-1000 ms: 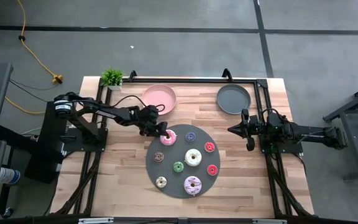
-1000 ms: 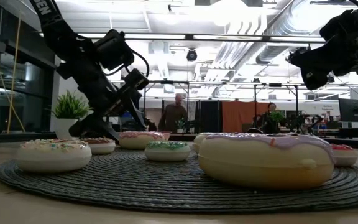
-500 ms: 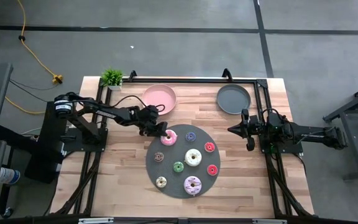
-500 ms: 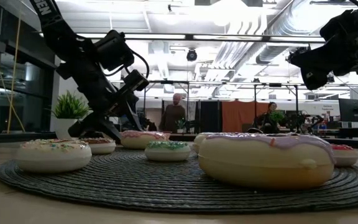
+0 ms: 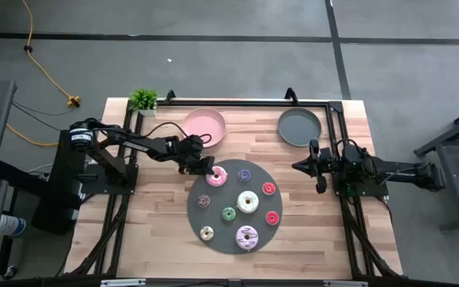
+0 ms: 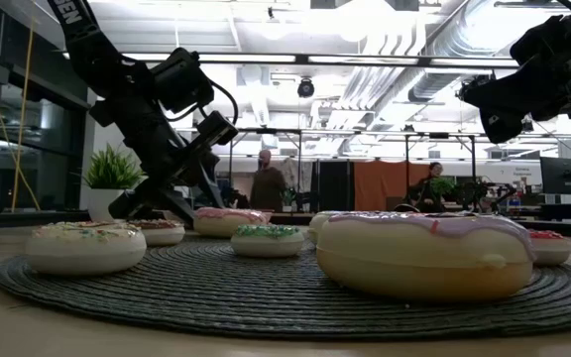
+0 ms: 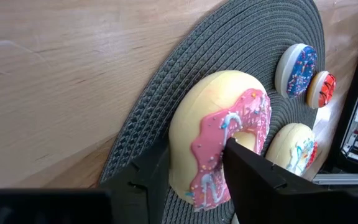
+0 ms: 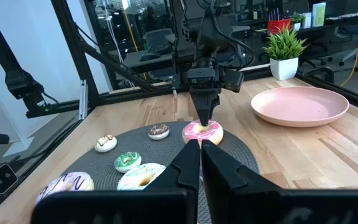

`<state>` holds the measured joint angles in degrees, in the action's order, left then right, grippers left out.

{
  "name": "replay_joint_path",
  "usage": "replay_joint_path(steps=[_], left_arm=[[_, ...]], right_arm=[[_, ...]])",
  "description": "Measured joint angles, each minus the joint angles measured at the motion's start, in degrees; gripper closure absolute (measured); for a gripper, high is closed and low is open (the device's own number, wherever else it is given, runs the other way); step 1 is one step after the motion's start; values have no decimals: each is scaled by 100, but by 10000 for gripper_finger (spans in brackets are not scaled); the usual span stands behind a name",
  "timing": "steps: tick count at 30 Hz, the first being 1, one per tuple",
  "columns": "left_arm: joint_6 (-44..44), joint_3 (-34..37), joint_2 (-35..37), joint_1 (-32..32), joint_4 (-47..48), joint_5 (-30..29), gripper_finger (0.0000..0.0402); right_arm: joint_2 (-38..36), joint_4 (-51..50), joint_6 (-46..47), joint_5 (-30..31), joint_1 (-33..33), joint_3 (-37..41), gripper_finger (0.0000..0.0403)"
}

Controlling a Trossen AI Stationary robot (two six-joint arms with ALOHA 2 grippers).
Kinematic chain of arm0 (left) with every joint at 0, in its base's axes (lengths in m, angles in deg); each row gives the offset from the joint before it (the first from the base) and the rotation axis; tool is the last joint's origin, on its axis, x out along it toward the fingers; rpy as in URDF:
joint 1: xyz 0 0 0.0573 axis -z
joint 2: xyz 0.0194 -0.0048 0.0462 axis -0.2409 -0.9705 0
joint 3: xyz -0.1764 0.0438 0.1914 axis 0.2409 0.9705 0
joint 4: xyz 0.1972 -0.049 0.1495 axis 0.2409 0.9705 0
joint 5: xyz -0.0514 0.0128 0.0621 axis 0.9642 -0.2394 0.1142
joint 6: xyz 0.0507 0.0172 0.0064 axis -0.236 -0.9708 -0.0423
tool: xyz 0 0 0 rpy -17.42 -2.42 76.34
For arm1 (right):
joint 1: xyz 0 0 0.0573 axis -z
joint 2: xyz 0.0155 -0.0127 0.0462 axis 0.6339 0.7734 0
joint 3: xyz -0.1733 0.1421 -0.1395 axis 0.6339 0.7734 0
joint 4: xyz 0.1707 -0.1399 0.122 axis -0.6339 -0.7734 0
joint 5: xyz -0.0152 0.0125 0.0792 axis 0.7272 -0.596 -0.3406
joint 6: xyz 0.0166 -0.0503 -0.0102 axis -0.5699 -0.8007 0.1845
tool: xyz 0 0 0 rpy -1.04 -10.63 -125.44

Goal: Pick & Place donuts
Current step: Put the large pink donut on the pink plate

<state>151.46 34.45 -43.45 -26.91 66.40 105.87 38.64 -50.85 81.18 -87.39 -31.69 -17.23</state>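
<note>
Left hand (image 7: 194, 177) straddling pink donut (image 7: 219, 146) at far-left edge of dark mat (image 5: 213, 231) – one finger through hole, one outside, clamping wall, not yet tight. Looks rigid, light, glossy – slip risk; ring wall best hold. Right hand (image 8: 201, 163) together, idle at right of worktop (image 5: 150, 231)

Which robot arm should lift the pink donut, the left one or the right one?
The left. The left gripper already has one finger in the pink donut's hole and one outside its rim. The right gripper is shut and waits beside the dark mat, farther away.
</note>
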Motion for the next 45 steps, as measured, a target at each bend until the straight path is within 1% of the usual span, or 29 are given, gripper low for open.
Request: replay_joint_path(steps=[6, 14, 22, 28, 33, 39, 41, 45], left_arm=[[0, 0, 0, 0, -44, 4, 280], [15, 1, 0, 0, -432, 66, 291], [345, -3, 123, -1, -1268, 304, 292], [291, -201, 400, -4, -1139, 319, 292], [-80, -635, 553, -4, -587, 320, 292], [-754, -1468, 555, -4, 456, 297, 292], [-1014, -1796, 555, -4, 914, 169, 292], [-1436, -2355, 555, -1, 1787, -298, 292]], right_arm=[[0, 1, 0, -2, -1, 0, 400], [0, 2, 0, -2, -1, -2, 399], [0, 2, 0, -2, -1, 0, 398], [0, 2, 0, 0, -1, -2, 396], [0, 2, 0, 0, -1, -2, 395], [0, 2, 0, -1, -1, -1, 395], [0, 2, 0, 0, -1, -2, 393], [0, 2, 0, -1, 1, -1, 395]])
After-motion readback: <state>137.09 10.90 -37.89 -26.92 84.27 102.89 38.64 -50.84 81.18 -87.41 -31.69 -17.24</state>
